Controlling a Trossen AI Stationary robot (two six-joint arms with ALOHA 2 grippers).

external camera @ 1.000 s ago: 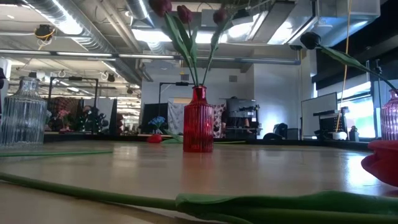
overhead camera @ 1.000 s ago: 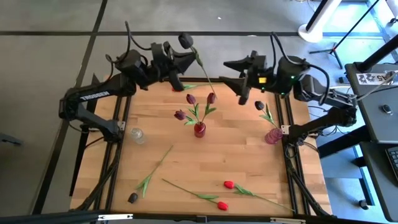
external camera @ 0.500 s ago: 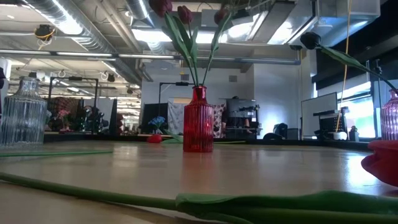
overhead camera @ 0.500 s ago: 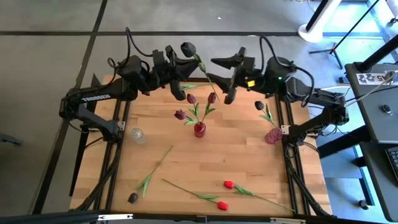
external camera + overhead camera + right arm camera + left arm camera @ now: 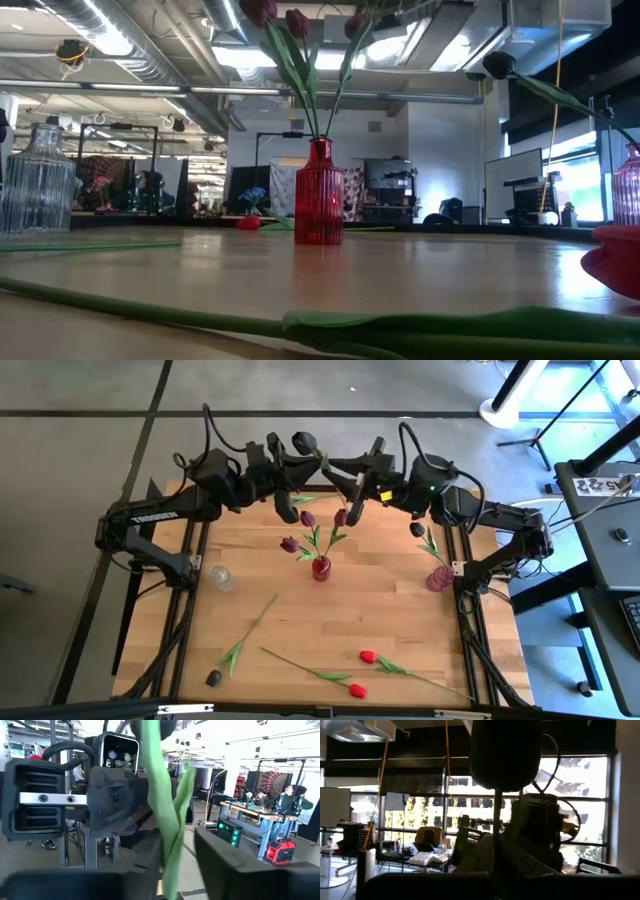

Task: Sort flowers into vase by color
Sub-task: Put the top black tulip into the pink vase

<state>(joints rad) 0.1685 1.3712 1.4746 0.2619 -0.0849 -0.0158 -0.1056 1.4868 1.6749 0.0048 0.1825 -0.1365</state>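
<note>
Over the table's far edge, my left gripper (image 5: 288, 492) is shut on a near-black tulip (image 5: 303, 439) and holds it aloft. Its green stem (image 5: 333, 478) slants toward my right gripper (image 5: 346, 488). The right fingers stand open on either side of the stem (image 5: 167, 845); whether they touch it I cannot tell. Three maroon tulips (image 5: 307, 518) stick into the red vase (image 5: 321, 568). One dark tulip (image 5: 417, 530) sticks into the pink vase (image 5: 437, 578). The clear vase (image 5: 221, 577) stands empty. A dark tulip (image 5: 214, 678) and two red ones (image 5: 367, 657) lie near the front edge. My left gripper holds the near-black tulip by its stem (image 5: 495, 845), somewhere below the head. The stem rises from between the fingers with the dark head (image 5: 505, 755) uppermost. The exact place of contact is lost in shadow. The whole flower is lifted clear of the table.
The red vase's tulips reach up just below and in front of both grippers. A long stem with leaves (image 5: 300, 325) lies across the near table. Bare wood (image 5: 380, 610) shows between the vases and the flowers lying in front.
My right gripper has swung toward the table's left, up to the held tulip, and its fingers have drawn closer together around the stem. My left gripper has shifted the tulip slightly toward the right arm and keeps it raised.
</note>
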